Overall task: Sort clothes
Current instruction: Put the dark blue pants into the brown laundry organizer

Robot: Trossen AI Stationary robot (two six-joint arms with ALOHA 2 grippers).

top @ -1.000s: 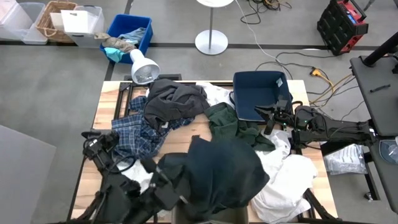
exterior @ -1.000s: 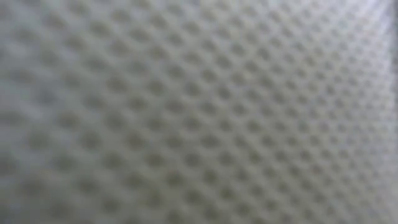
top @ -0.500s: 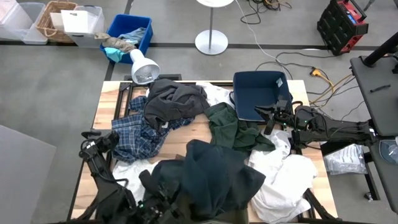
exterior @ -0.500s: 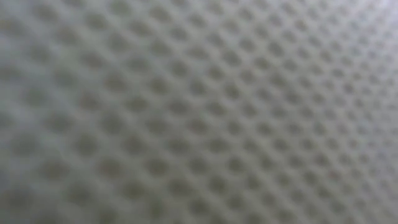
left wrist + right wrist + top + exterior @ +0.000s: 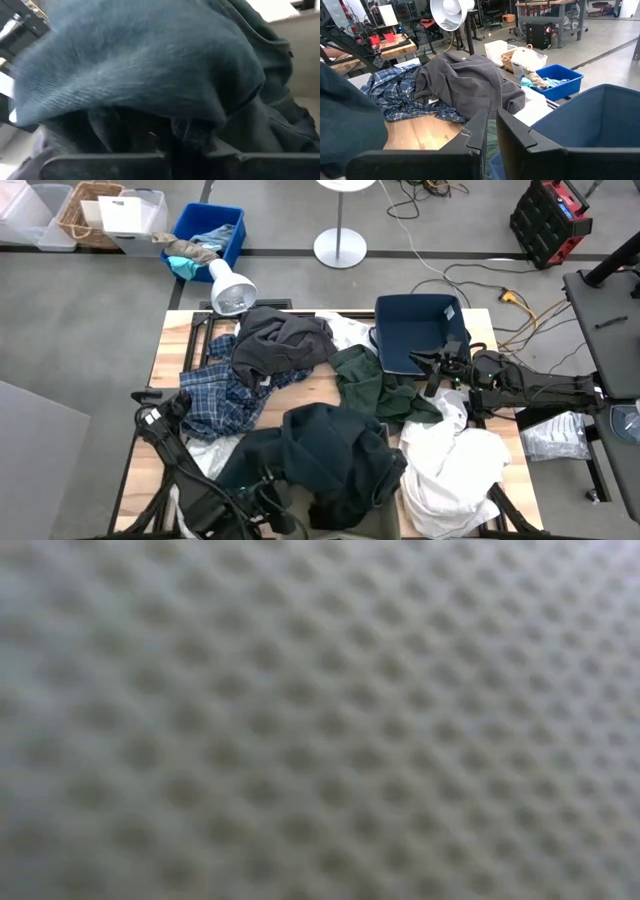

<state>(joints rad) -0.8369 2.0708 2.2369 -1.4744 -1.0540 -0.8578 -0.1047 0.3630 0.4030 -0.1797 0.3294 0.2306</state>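
Observation:
A black garment [image 5: 325,465] lies heaped at the table's near middle, with my left gripper [image 5: 272,502] shut on its near-left part. In the left wrist view the cloth [image 5: 150,65] fills the picture above the fingers. A charcoal grey garment [image 5: 283,345], a plaid shirt [image 5: 218,395], a dark green garment [image 5: 372,385] and white clothes [image 5: 455,470] lie spread over the tabletop. My right gripper [image 5: 436,366] hovers shut at the right, beside the blue bin [image 5: 415,330], touching nothing. My left gripper pinches a bunched fold of the black garment [image 5: 186,131] between its two fingers, several layers by the look of it. The fingers come from the table's near left, slanting down. The rest of the garment drapes over a grey bin at the table's near edge and partly over the white cloth at the left.
A white lamp head [image 5: 232,290] overhangs the far left corner. On the floor behind stand a blue crate with rags [image 5: 208,235] and pale boxes [image 5: 130,215]. Textured white cloth [image 5: 320,720] covers the low view. Bare wood [image 5: 305,385] shows at the table's middle.
My left gripper has sunk toward the table's near edge and tipped over, still shut on the black garment. The garment, held up and spread wide before, has come down and crumpled into a smaller heap, drawing back from the white clothes at the right.

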